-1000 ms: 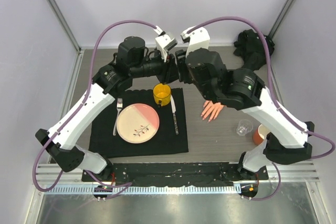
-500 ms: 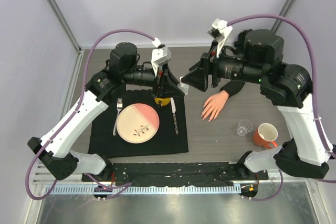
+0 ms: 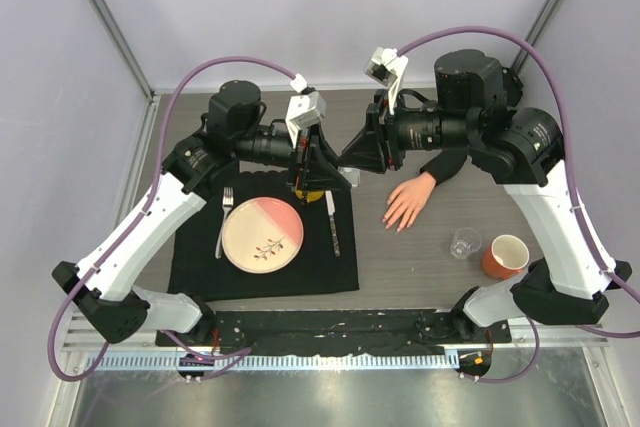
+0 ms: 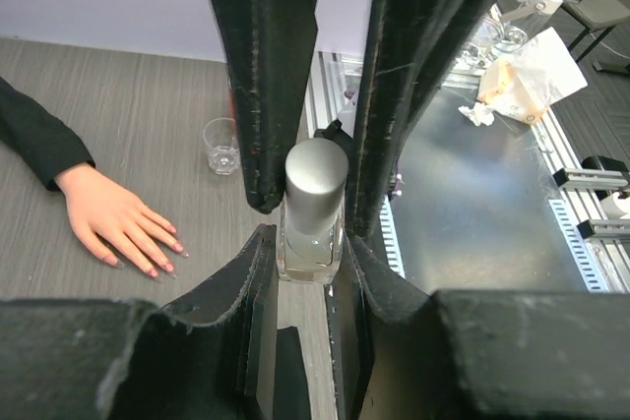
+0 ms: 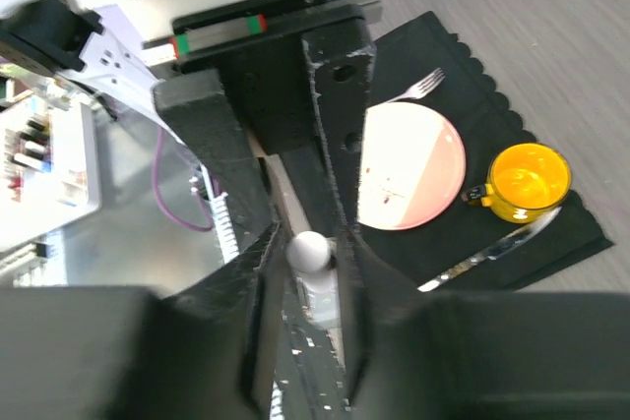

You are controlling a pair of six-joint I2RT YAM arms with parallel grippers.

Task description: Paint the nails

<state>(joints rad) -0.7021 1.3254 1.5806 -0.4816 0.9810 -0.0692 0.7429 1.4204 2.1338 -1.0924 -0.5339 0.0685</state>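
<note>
The pale mannequin hand [image 3: 408, 202] lies palm down on the grey table with a black sleeve; it also shows in the left wrist view [image 4: 113, 223], where its nails [image 4: 162, 258] look pink. My left gripper [image 3: 338, 175] [image 4: 310, 243] is shut on the glass body of a small clear bottle [image 3: 349, 178] [image 4: 310, 243], held above the table left of the hand. My right gripper [image 3: 352, 160] [image 5: 310, 243] comes in from the right and is shut on the bottle's silver cap [image 4: 316, 169] [image 5: 309, 251].
A black placemat [image 3: 200, 267] holds a pink and cream plate [image 3: 262, 234], a fork [image 3: 224, 219], a knife [image 3: 331, 219] and a yellow mug [image 3: 312, 194] partly under the grippers. A clear glass [image 3: 464, 243] and an orange mug [image 3: 505, 257] stand right of the hand.
The right arm swung back off the mannequin hand, then its gripper moved left and closed on the bottle's cap. The left gripper holds the bottle a short way from where it was.
</note>
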